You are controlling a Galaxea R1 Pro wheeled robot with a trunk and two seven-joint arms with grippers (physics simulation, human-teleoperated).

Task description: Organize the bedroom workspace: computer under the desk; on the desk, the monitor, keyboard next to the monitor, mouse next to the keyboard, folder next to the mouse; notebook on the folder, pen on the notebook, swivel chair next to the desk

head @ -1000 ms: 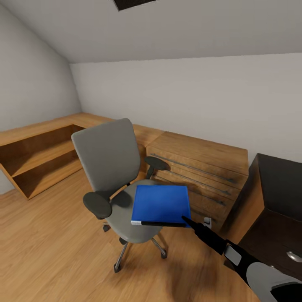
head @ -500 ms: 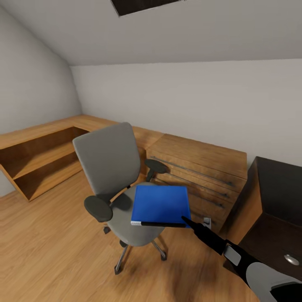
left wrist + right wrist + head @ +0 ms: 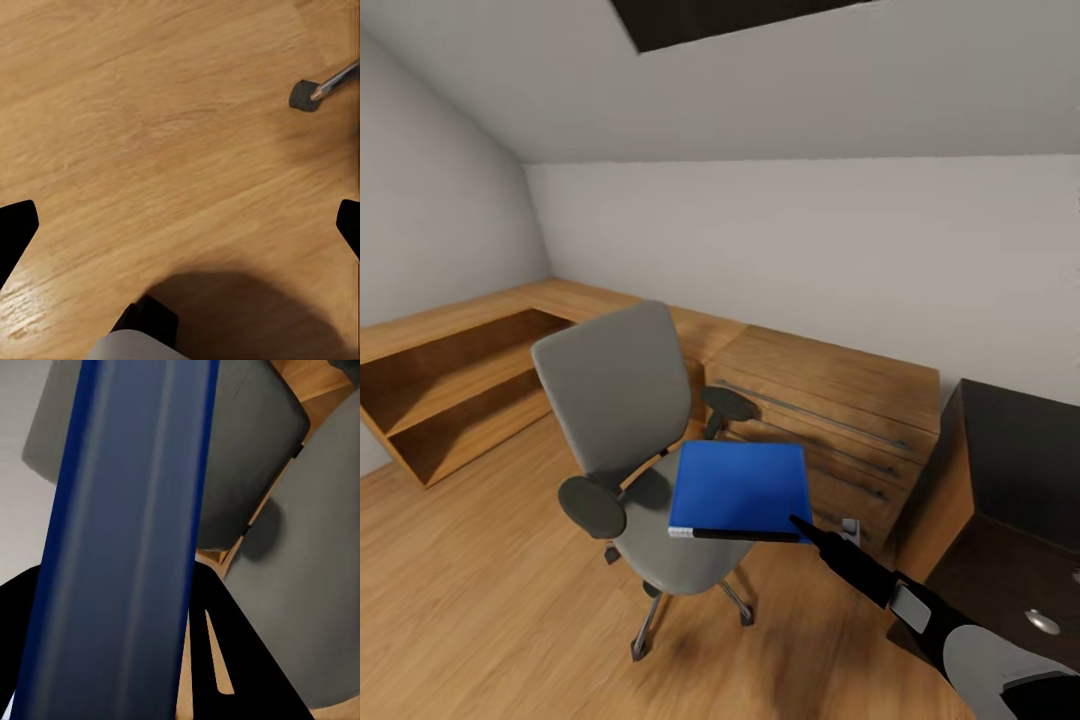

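Observation:
The blue folder (image 3: 740,488) hangs level just above the grey seat of the swivel chair (image 3: 622,388), and my right gripper (image 3: 801,523) is shut on its near right corner. In the right wrist view the folder's blue edge (image 3: 124,532) runs between the black fingers (image 3: 240,660) of the right gripper (image 3: 112,649), with the chair's seat and back behind it. My left gripper (image 3: 180,225) is open over bare wood floor, its fingertips far apart, near one chrome chair leg and castor (image 3: 309,94).
Low oak shelving (image 3: 455,385) runs along the left wall, and an oak drawer unit (image 3: 830,420) stands behind the chair. A dark cabinet with a round knob (image 3: 1015,470) is at the right. Sloped ceiling with a black skylight (image 3: 710,15) overhead. Open floor lies front left.
The whole view has tilted upward, showing more skylight. The folder stays in my right gripper and now sits slightly higher over the chair seat.

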